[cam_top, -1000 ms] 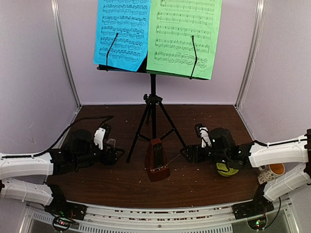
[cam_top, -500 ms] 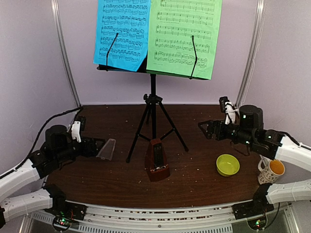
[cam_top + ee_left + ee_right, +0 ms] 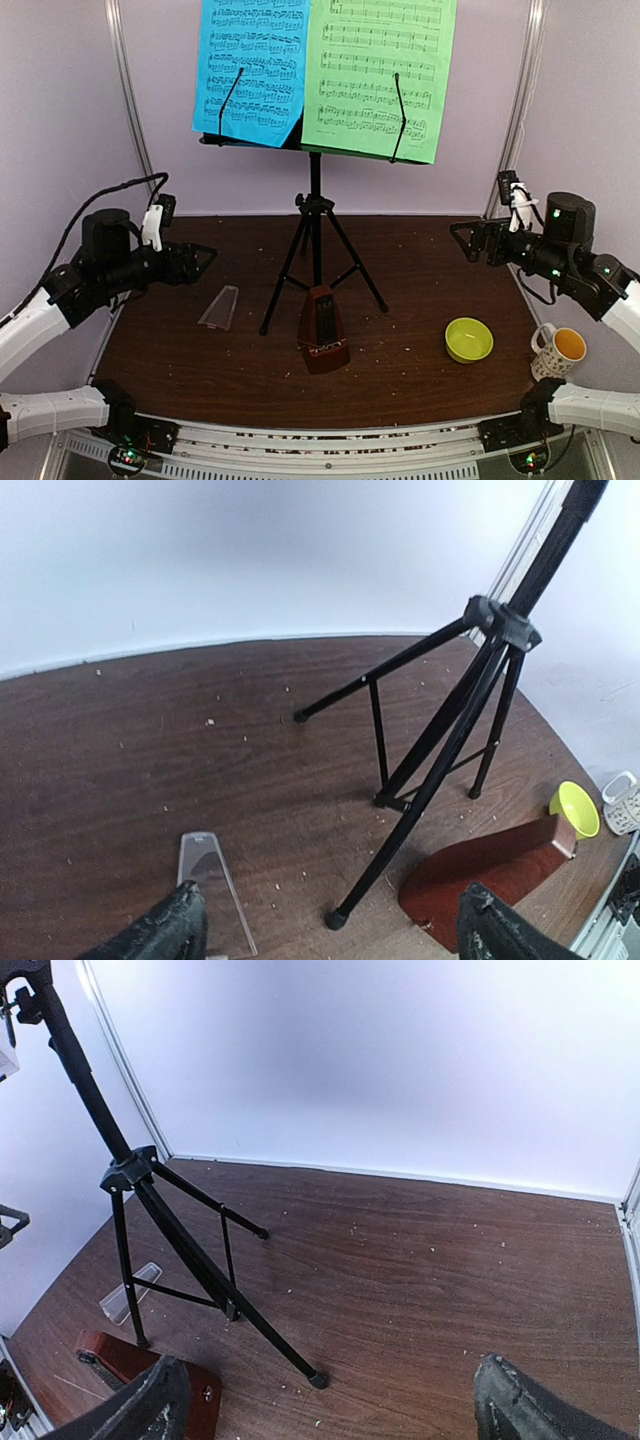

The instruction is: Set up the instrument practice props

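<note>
Music stand (image 3: 315, 215) stands on its three legs at mid-table, closer to the far edge, post upright. The blue sheet (image 3: 250, 70) and green sheet (image 3: 378, 75) sit side by side on the stand's desk, blue on the left, each with a thin black wire arm across it. Metronome (image 3: 322, 330) stands on its base near the middle of the near edge, just in front of the tripod and between its two front legs, dark face toward the near edge. Clear cover (image 3: 219, 308) lies on the table to the left of the stand's left front leg, apart from the metronome. Left end effector (image 3: 203, 262) hangs above the left edge, fingers spread, nothing between them. Right end effector (image 3: 463, 240) hangs above the right edge, fingers likewise wide apart and empty. Yellow-green bowl (image 3: 468, 340) sits right of the metronome; spotted mug (image 3: 555, 350) is at the near right corner.
</note>
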